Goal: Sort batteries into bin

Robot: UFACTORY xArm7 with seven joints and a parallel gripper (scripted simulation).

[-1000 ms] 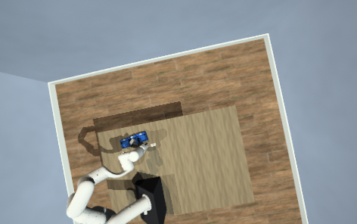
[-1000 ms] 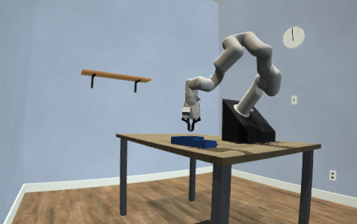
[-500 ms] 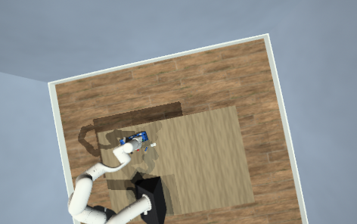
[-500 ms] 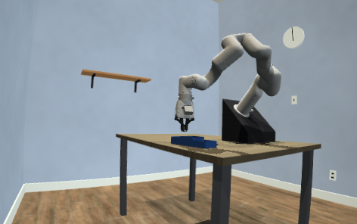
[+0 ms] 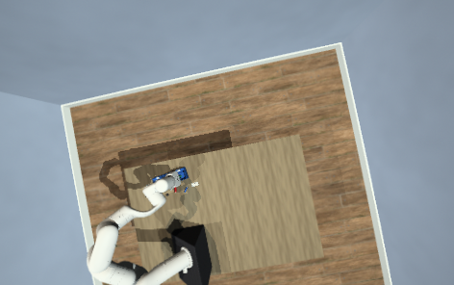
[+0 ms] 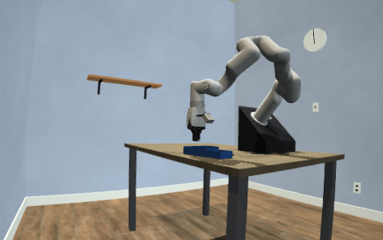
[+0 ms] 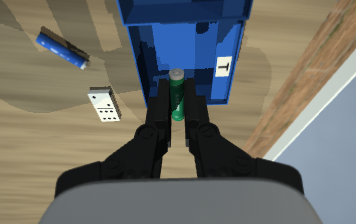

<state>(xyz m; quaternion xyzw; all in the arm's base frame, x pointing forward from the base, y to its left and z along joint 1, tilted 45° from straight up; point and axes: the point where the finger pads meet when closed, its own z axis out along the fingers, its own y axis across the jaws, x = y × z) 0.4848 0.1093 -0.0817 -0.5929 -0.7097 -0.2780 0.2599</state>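
Note:
In the wrist view my gripper (image 7: 177, 93) is shut on a green battery with a grey cap (image 7: 177, 95). I hold it above the near end of the blue bin marked T (image 7: 190, 60); the white T label (image 7: 224, 66) is on the bin's right rim. A blue battery (image 7: 62, 49) lies on the table to the left of the bin. In the exterior view the gripper (image 6: 196, 134) hangs a little above the blue bins (image 6: 208, 152). In the top view the arm's wrist covers part of the bins (image 5: 170, 175).
A white domino (image 7: 104, 104) lies on the table left of the gripper. A second blue bin (image 7: 185, 10) adjoins the T bin at its far end. The table's edge runs close on the right. The black robot base (image 6: 264, 134) stands at the table's back.

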